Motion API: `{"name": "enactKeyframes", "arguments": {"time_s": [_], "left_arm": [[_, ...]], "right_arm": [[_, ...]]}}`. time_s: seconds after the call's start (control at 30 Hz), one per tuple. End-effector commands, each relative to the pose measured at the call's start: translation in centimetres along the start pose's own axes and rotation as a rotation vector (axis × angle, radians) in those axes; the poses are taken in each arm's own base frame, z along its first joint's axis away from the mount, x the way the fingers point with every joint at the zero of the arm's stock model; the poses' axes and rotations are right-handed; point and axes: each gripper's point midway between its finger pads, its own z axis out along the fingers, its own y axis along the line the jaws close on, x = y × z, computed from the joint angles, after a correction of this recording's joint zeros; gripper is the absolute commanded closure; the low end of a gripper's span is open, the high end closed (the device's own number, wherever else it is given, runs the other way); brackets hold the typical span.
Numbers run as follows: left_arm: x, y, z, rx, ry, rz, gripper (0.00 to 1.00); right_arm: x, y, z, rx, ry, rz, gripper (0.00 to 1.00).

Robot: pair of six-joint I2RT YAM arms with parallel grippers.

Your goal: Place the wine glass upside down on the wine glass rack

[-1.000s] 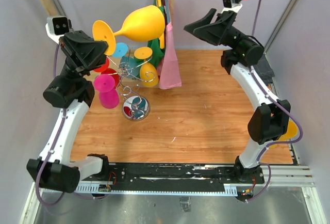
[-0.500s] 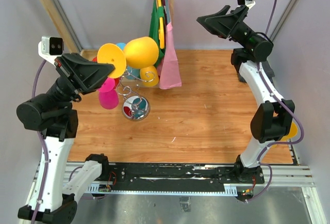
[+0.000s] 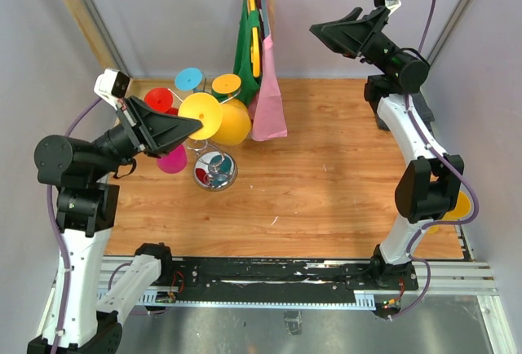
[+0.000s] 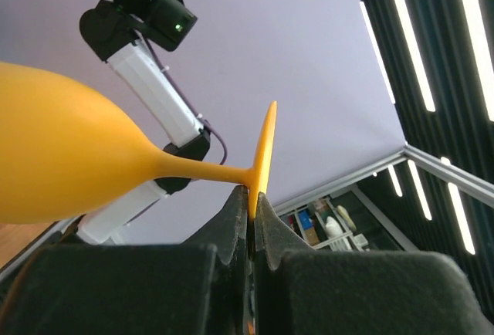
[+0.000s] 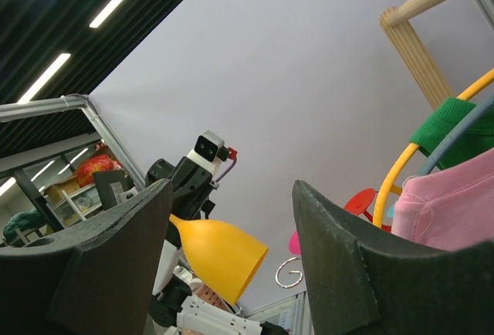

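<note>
My left gripper (image 3: 189,126) is shut on the foot disc of a yellow wine glass (image 3: 231,122), held tilted upside down above the table. Its bowl points down to the right, beside the chrome wine glass rack (image 3: 214,170), whose mirror base stands on the table. In the left wrist view the pads (image 4: 235,215) pinch the edge of the foot and the bowl (image 4: 62,165) lies to the left. Red (image 3: 157,99), blue (image 3: 189,79), orange (image 3: 226,85) and pink (image 3: 171,158) glasses hang on the rack. My right gripper (image 3: 326,37) is open and empty, raised at the back right.
A wooden clothes rail frame (image 3: 77,11) stands at the back, with green and pink garments (image 3: 267,93) hanging just right of the rack. A yellow disc (image 3: 462,205) lies at the table's right edge. The right wrist view shows the yellow glass (image 5: 220,258) and a chrome hook curl (image 5: 289,273).
My left arm has swung down, bringing the yellow glass from high over the rack down beside it. My right gripper moved right and back, then held still.
</note>
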Motion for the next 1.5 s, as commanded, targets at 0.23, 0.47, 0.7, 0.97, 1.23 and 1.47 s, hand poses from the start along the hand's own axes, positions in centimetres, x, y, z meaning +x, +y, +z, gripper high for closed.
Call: {"name": "enactKeyframes", "arguments": {"time_s": [0.23, 0.47, 0.7, 0.97, 1.23, 1.47], "left_arm": [[2.2, 5.3, -1.8, -0.216, 0.051, -0.069, 1.0], [2.7, 8.1, -2.7, -0.31, 0.041, -0.086, 1.0], [2.7, 10.3, -2.9, -0.361, 0.037, -0.099, 1.0], [2.4, 12.1, -3.1, -0.395, 0.023, -0.102, 1.0], [1.8, 13.8, -3.1, -0.431, -0.001, -0.087, 1.0], [0.5, 14.9, -3.1, -0.469, -0.071, -0.078, 1.0]], "right_arm": [[-0.3, 0.7, -0.2, -0.014, 0.008, -0.067, 0.35], [-0.4, 0.1, -0.4, -0.009, -0.001, -0.055, 0.35], [-0.3, -0.2, -0.5, -0.005, 0.003, -0.047, 0.35], [-0.1, -0.7, -0.7, 0.001, 0.001, -0.04, 0.35], [0.0, -1.0, -0.8, 0.003, -0.001, -0.035, 0.35], [0.1, -1.3, -1.0, 0.006, -0.001, -0.031, 0.35]]}}
